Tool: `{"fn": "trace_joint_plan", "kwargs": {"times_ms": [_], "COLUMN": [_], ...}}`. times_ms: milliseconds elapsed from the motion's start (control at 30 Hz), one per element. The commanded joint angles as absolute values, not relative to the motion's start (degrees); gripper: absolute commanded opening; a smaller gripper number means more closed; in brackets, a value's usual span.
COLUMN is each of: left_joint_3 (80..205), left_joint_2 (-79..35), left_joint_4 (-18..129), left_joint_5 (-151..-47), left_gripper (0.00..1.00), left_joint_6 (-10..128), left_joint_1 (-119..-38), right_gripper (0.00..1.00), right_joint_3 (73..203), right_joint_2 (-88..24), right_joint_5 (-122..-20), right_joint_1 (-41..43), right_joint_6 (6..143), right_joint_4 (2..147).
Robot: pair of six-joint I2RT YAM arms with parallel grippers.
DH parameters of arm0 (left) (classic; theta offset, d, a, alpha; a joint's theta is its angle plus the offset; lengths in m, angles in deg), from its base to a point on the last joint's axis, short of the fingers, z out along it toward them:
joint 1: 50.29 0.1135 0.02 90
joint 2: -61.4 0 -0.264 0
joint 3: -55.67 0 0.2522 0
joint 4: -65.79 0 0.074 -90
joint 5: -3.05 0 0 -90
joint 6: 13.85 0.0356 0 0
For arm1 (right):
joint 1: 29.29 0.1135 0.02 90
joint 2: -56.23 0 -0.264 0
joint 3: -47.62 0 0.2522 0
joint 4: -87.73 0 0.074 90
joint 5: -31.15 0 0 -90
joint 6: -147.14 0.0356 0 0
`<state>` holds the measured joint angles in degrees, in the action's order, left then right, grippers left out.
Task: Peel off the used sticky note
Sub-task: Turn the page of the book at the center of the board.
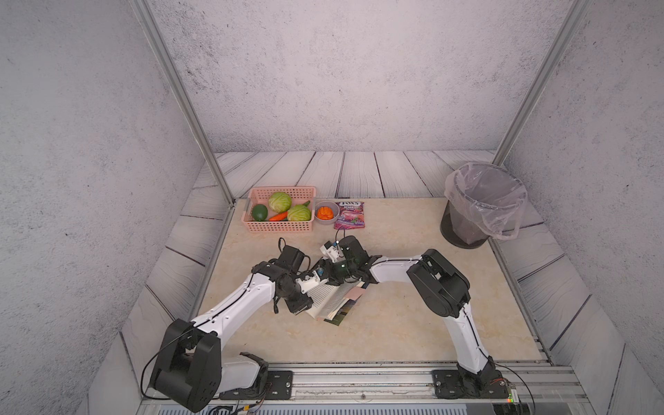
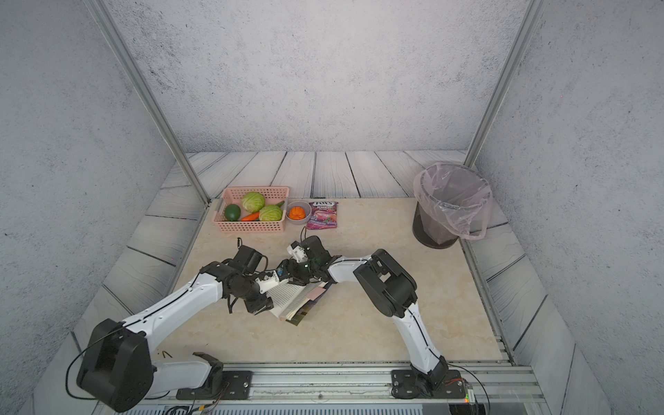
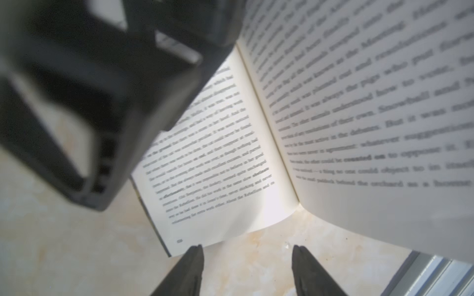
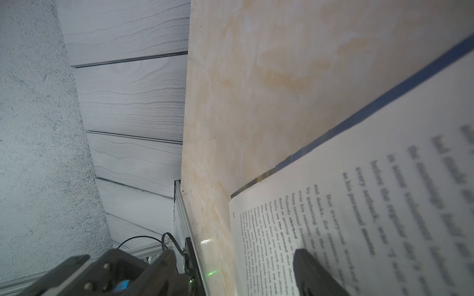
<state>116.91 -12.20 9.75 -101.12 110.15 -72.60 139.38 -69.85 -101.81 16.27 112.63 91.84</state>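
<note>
An open book (image 1: 330, 300) (image 2: 291, 298) lies in the middle of the table. A pink sticky note (image 1: 355, 294) (image 2: 316, 294) pokes out from its right-hand pages; neither wrist view shows it. My left gripper (image 1: 300, 309) (image 2: 258, 307) is at the book's left side. In the left wrist view it (image 3: 247, 247) is open over bare table, just short of the page's (image 3: 218, 166) corner, with nothing between its fingers. My right gripper (image 1: 328, 276) (image 2: 294, 275) hangs over the book's far part. In the right wrist view it (image 4: 234, 256) is open, one finger (image 4: 307, 269) lying against a printed page (image 4: 359, 205).
At the back left stands a pink basket (image 1: 278, 226) of vegetables, with a grey bowl (image 1: 326, 220) and a purple candy bag (image 1: 349, 215) beside it. A dark bin with a plastic liner (image 1: 481, 204) stands at the back right. The two wrists nearly touch above the book.
</note>
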Motion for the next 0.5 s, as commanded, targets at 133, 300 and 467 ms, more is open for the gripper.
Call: {"fn": "trace_joint_plan", "kwargs": {"times_ms": [133,300,467], "left_joint_3": [118.44,120.41,122.38], "left_joint_2": [-12.51,-14.35,-16.86], "left_joint_4": [9.43,10.77,10.83], "left_joint_5": [-106.74,-106.9,-106.64], "left_gripper": [0.62,0.62,0.62], "left_joint_6": [105.73,102.57,101.18], "left_joint_1": [-65.08,-61.65,-59.59], "right_gripper": [0.77,0.77,0.77], "right_joint_3": [136.41,134.64,133.77], "right_joint_2": [-67.13,-65.77,-64.62], "right_joint_5": [-101.74,-101.88,-101.98], "right_joint_1": [16.06,16.07,16.07], "right_joint_6": [111.73,111.64,111.05], "right_joint_4": [90.93,91.95,92.13]}}
